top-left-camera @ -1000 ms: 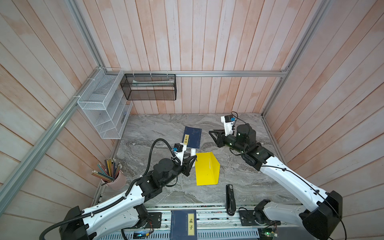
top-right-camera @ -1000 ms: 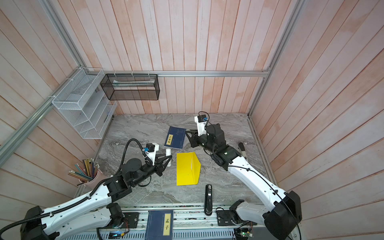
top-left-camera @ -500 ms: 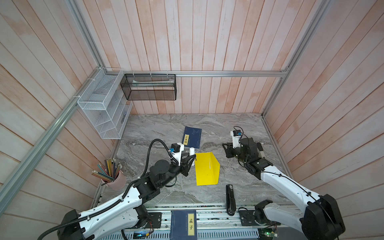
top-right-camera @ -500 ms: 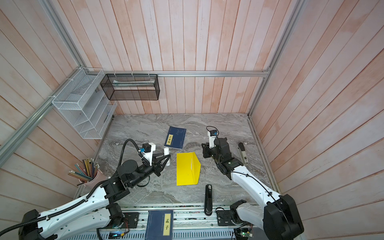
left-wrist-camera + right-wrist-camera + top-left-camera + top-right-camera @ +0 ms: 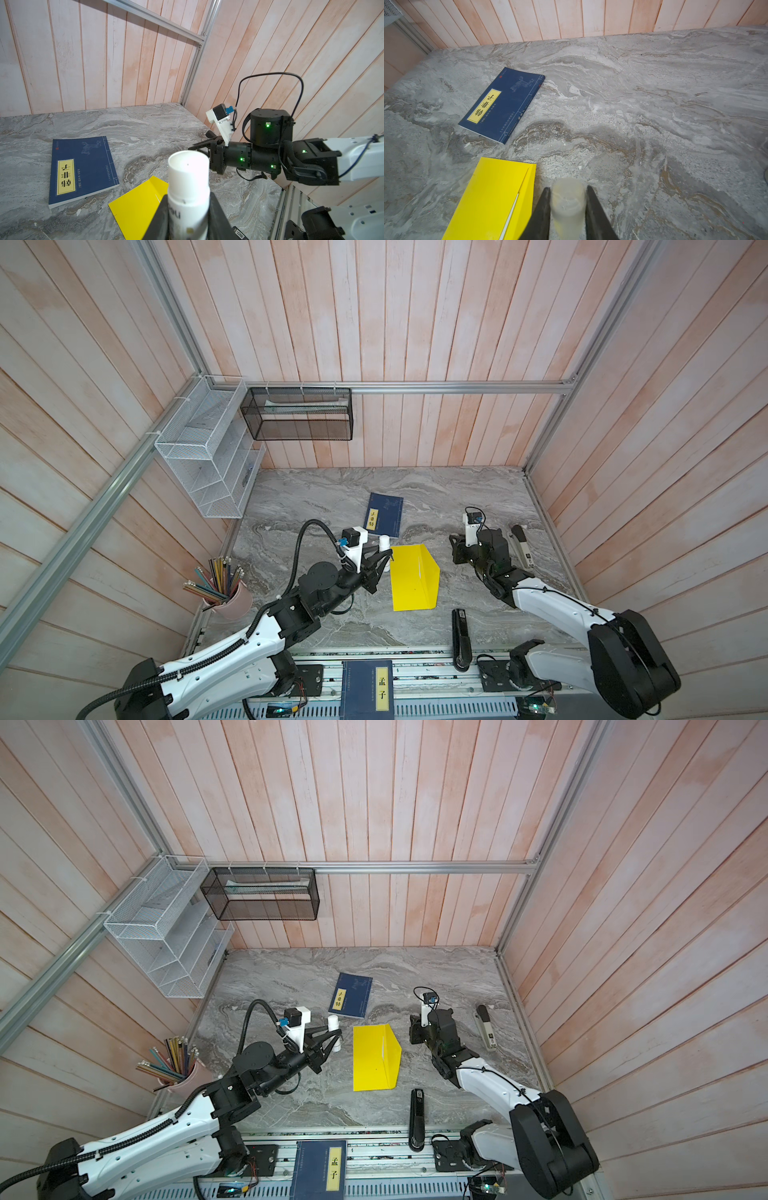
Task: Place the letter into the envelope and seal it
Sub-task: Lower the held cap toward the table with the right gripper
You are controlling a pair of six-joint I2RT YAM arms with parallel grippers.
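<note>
Holding the glue stick (image 5: pixel 188 187) in the left fingers (image 5: pixel 216 216), its cap (image 5: pixel 568 199) in the right fingers (image 5: pixel 593 209), both just beside the envelope (image 5: pixel 413 578). Letter edge (image 5: pixel 510 216) peeks inside it. Glue along the flap fold, pressing lightly.

A dark blue book (image 5: pixel 385 514) lies flat (yellow label up), a black stapler (image 5: pixel 461 639) well apart.

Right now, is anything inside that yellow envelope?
A thin white paper edge peeks out under the flap of the envelope, so a sheet seems tucked inside. The rest is covered by yellow paper, so I cannot confirm it is the letter.
</note>
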